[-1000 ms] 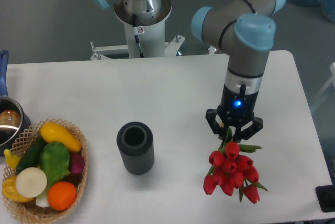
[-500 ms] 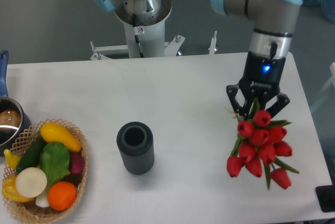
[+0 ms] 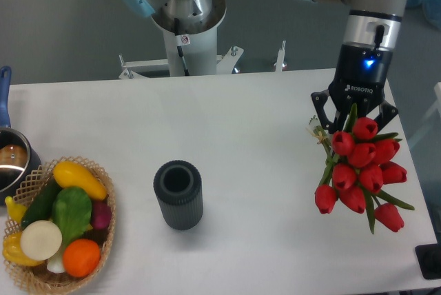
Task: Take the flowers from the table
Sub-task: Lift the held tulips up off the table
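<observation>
Wicker comes first at the far left: a basket (image 3: 58,229) of colourful vegetables sits at the near-left corner of the white counter (image 3: 234,123), with a pot (image 3: 10,160) cut off by the edge just behind it. Near the middle stands a dark grey ribbed vase (image 3: 178,194), upright, mouth open to the camera, well apart from everything else.

At the right, the arm hangs over the counter's right side with its tool (image 3: 354,114) pointing down, the fingers closed in on the stems of the flowers (image 3: 362,174). The red heads fan out below and toward the camera from the grip, green leaves sticking out on the right, a bit of pale string showing at the left finger. The bunch looks lifted clear of the counter, though this view cannot confirm the gap.

The pick-up seems essentially made; what matters now is holding it well. The grip is high on slim stems and the heavy heads hang off to one side, so the bunch could swing or slip. Steady, slow travel and constant closing pressure should hold it, with no sudden wrist turns.
</observation>
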Tool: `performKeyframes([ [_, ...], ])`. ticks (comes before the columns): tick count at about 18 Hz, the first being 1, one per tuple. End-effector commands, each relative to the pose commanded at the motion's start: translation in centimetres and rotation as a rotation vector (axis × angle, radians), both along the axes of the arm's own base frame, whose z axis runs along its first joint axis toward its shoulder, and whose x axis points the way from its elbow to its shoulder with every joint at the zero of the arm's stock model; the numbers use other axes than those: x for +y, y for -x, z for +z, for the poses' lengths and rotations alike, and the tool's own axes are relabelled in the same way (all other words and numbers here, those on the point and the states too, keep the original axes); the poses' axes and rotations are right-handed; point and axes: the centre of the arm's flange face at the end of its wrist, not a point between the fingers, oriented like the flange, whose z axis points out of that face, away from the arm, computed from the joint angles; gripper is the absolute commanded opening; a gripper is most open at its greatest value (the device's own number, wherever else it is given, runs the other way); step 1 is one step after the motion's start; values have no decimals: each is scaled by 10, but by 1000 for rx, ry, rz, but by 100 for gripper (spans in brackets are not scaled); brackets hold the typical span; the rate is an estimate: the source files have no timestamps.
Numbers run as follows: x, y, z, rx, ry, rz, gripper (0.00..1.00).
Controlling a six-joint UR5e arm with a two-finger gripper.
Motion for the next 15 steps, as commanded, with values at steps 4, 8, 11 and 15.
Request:
performKeyframes([
  [4, -2, 0, 1, 0, 0, 3, 27],
  [8, -3, -1, 4, 4, -3, 4, 27],
  [11, -4, -3, 4, 4, -3, 4, 27],
  [15, -4, -2, 5, 3, -7, 1, 27],
])
